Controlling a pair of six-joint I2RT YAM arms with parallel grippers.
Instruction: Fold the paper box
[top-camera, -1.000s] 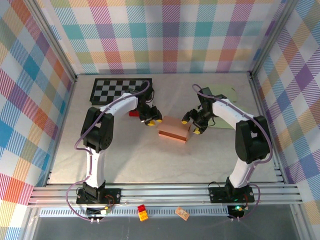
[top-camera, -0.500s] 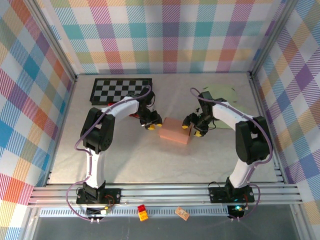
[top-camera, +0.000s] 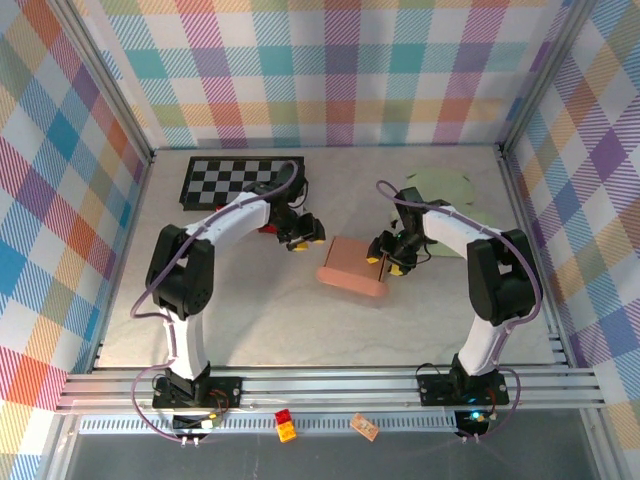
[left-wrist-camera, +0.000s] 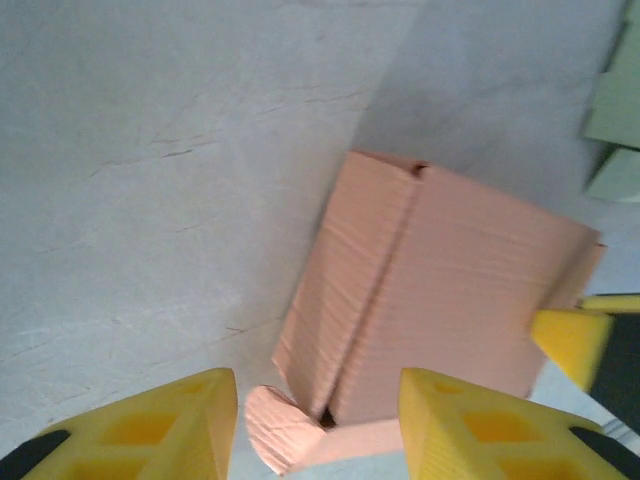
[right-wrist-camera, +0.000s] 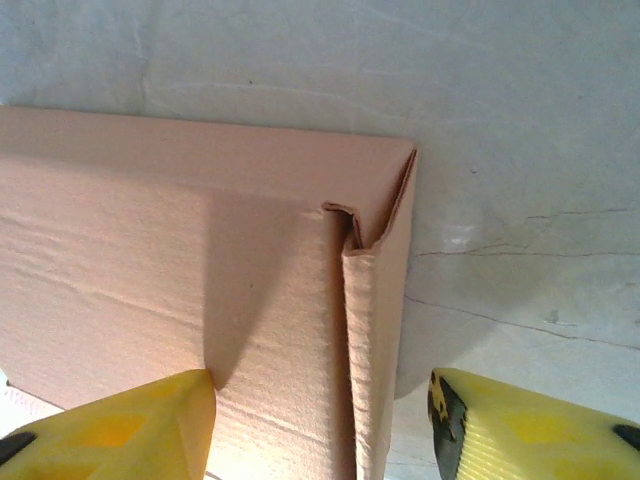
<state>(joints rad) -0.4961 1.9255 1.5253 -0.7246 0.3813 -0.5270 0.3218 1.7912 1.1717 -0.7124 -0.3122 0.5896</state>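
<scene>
The paper box (top-camera: 350, 265) is pink-brown cardboard lying mid-table, folded into a flat closed block. My left gripper (top-camera: 307, 233) hovers open just off the box's upper-left corner. In the left wrist view the box (left-wrist-camera: 450, 300) lies ahead, and a rounded tab (left-wrist-camera: 275, 430) sticks out between the yellow fingers (left-wrist-camera: 150, 430) without touching them. My right gripper (top-camera: 385, 257) stands at the box's right end. In the right wrist view its open jaws (right-wrist-camera: 322, 390) straddle the box's folded side wall (right-wrist-camera: 375, 330); the left finger (right-wrist-camera: 120, 430) rests over the top panel, while the right finger stands clear of the wall.
A black-and-white checkered mat (top-camera: 242, 180) lies at the back left. A pale green sheet (top-camera: 442, 188) lies at the back right. A small red object (top-camera: 268, 228) sits beside the left arm. Plaid walls close in the table on three sides.
The left gripper has drawn back from the box's corner and opened wider. The right gripper has moved lower over the box's end, its jaws narrowing. The box shifted slightly nearer.
</scene>
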